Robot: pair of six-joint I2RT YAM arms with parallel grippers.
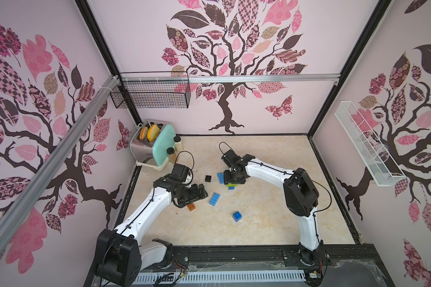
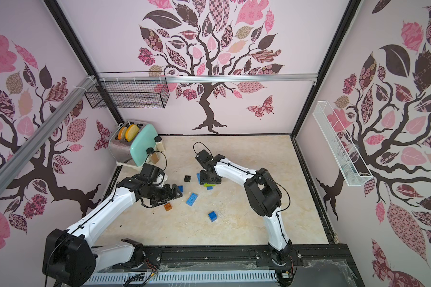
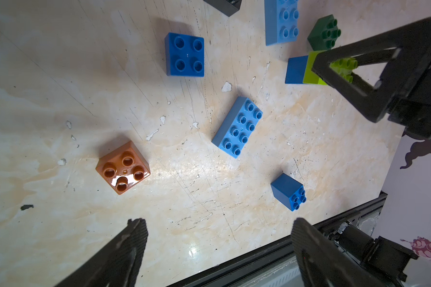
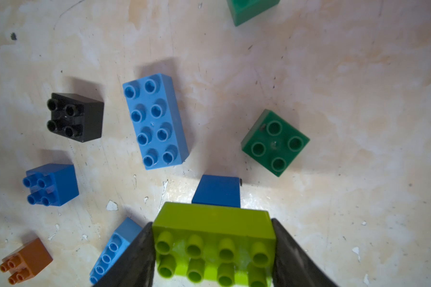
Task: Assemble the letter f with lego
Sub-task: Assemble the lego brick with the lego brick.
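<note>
My right gripper (image 4: 213, 251) is shut on a lime green oblong lego brick (image 4: 213, 223), one finger on each short end. That brick sits on a blue brick (image 4: 217, 190) on the table, as a top view also shows for the lime brick (image 1: 230, 184). My left gripper (image 3: 219, 228) stands open and empty over bare table, near a brown brick (image 3: 123, 167). Loose around it are a light blue oblong (image 3: 237, 126) and two blue squares (image 3: 184, 54) (image 3: 288, 191). A second light blue oblong (image 4: 156, 121), a black brick (image 4: 75, 116) and a dark green brick (image 4: 275, 143) lie by the stack.
A toaster (image 1: 152, 146) with two jars (image 1: 171, 152) beside it stands at the back left corner. A black rail (image 1: 234, 251) runs along the table's front edge. Another dark green brick (image 4: 251, 10) lies farther back.
</note>
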